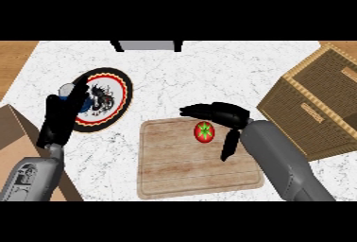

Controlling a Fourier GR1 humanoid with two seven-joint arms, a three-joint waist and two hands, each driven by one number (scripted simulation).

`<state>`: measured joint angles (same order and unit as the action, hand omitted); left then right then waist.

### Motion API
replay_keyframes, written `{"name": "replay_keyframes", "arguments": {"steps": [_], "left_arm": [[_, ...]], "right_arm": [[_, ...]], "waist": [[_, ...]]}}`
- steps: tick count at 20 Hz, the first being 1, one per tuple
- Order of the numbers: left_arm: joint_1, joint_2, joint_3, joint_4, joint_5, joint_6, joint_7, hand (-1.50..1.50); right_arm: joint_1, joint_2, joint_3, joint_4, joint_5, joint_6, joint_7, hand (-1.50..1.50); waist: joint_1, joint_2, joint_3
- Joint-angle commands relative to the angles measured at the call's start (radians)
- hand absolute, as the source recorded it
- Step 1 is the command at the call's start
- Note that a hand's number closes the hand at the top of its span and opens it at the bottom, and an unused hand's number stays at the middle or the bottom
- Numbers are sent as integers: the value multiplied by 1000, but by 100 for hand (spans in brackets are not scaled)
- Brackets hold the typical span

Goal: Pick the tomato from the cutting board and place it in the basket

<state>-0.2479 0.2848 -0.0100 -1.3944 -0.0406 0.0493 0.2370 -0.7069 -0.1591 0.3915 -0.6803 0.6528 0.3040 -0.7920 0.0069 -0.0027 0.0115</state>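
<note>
On my marbled desk (pixel 209 66) I see one wooden cutting board (pixel 188 165), one woven basket (pixel 317 106) at the far right, and one round plate (pixel 111 97) with a red-and-black rim at the left. A grey object (pixel 146 45) sits at the desk's far edge. One tomato (pixel 203 132), red with a green star-shaped top, lies on the board's upper right part, well apart from the basket. Nothing stands between the tomato and the basket except my own right forearm.

My right robot hand (pixel 219 113) hovers over the board's top right corner, just beside the tomato, fingers stretched leftward above it and thumb hanging down at its right; the fingers are spread apart and hold nothing. My left robot hand (pixel 63 116) rests over the plate's left edge, fingers straight and pointing up, also holding nothing.
</note>
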Motion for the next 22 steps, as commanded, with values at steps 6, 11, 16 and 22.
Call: {"name": "replay_keyframes", "arguments": {"steps": [6,11,16,22], "left_arm": [[-11,-18,24,79,-5,-16,-54,0],[-26,-33,20,43,-1,0,19,0],[73,-7,13,-60,8,-32,15,0],[69,12,53,5,7,-5,24,0]], "right_arm": [[-6,51,7,107,105,-147,-111,150],[-24,56,-23,102,131,-236,-137,150],[27,89,7,90,216,-352,-21,150],[131,2,102,62,408,-451,396,150]], "waist": [[2,8,-11],[0,5,-11],[0,-1,-12],[-88,-35,-19]]}}
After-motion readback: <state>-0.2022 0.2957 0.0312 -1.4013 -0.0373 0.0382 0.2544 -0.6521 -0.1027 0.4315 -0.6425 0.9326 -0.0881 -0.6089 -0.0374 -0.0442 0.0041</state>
